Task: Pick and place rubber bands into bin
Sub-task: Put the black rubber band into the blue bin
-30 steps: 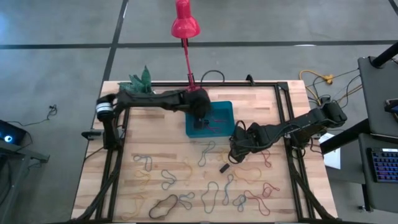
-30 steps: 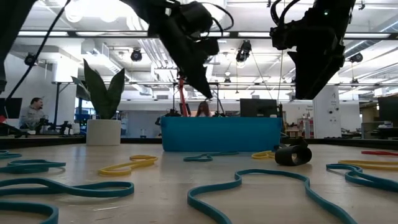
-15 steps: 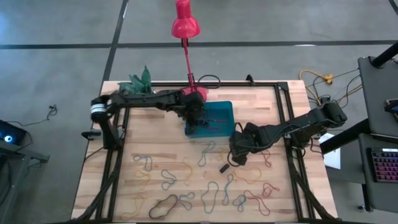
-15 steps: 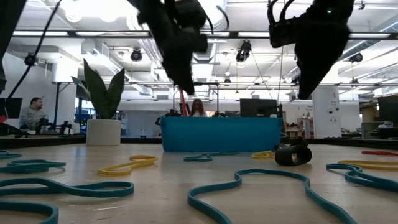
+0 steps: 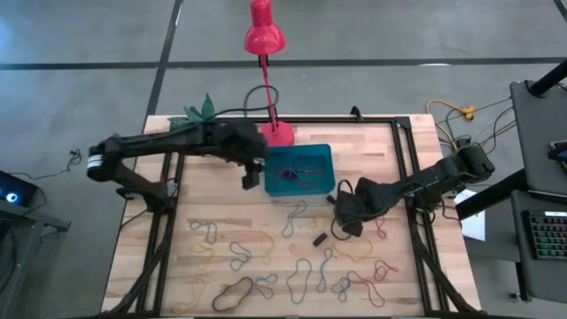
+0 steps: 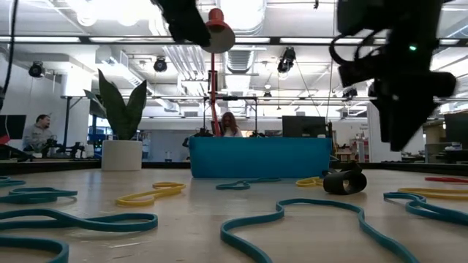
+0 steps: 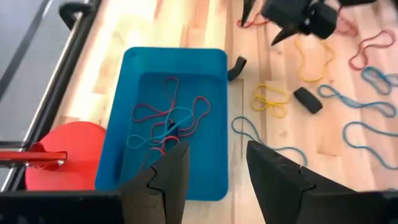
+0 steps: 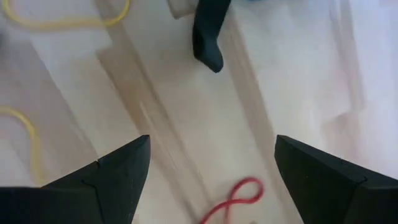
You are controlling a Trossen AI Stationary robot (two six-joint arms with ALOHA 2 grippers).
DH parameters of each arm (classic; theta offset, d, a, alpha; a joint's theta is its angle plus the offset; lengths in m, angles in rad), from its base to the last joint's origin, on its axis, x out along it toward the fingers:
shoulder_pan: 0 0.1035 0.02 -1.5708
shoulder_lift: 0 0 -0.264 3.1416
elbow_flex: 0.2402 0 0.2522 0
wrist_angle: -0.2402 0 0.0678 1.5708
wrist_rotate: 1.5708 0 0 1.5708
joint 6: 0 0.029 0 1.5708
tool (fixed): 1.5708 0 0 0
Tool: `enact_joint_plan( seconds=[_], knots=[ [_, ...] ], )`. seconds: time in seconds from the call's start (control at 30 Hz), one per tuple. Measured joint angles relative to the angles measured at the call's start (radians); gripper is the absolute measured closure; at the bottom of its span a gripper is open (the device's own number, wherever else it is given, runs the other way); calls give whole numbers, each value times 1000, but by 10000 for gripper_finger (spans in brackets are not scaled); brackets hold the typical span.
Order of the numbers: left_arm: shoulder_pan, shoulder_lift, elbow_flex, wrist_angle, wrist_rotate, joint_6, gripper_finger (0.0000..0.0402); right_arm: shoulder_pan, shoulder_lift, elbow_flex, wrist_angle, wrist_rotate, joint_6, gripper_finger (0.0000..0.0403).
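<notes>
The bin [image 5: 300,171] stood on the far middle part of the wooden counter [image 5: 221,204], just in front of the round red base of the lamp [image 5: 280,134]. Inside it lay a small tangle of rubber bands [image 7: 168,121], red ones and light blue ones, resting on the floor of the bin.

The left pincer [image 5: 252,175] hung just beside the left wall of the bin, above the counter. Its two dark fingers [image 7: 169,177] stood a little apart, with a clear gap between them, and nothing was between them.

The right pincer [image 5: 347,217] was low over the counter, near the right front corner of the bin. Its fingers [image 8: 118,171] were spread wide and held nothing. Under it there was bare wood, with one red band [image 8: 231,200] and a piece of a yellow band [image 8: 65,22] close by. A small black object [image 5: 319,239] lay on the counter just to the near left of this pincer.

Many other loose bands [image 5: 297,279] were still scattered on the near half of the counter, in blue, yellow, red, tan and black colours, all outside the bin. In the low view a yellow one [image 6: 152,193] and several teal ones [image 6: 292,215] lay flat in the foreground.

A green plant [image 5: 199,113] stood at the far left corner of the counter.
</notes>
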Motion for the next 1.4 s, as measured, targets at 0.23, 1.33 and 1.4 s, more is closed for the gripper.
enact_joint_plan(
  seconds=[0.23, 1.33, 1.4],
  knots=[
    [-4, -128, -123, 0, -55, -108, 257, 30, 2, -33, 65, 93, -203, 78],
    [-9, -231, -357, 221, -59, -332, 257, -204, 18, -192, 466, -76, -270, 84],
    [-9, -230, -357, 221, -59, -334, 257, -217, 20, -193, 476, -82, -278, 100]
  ],
)
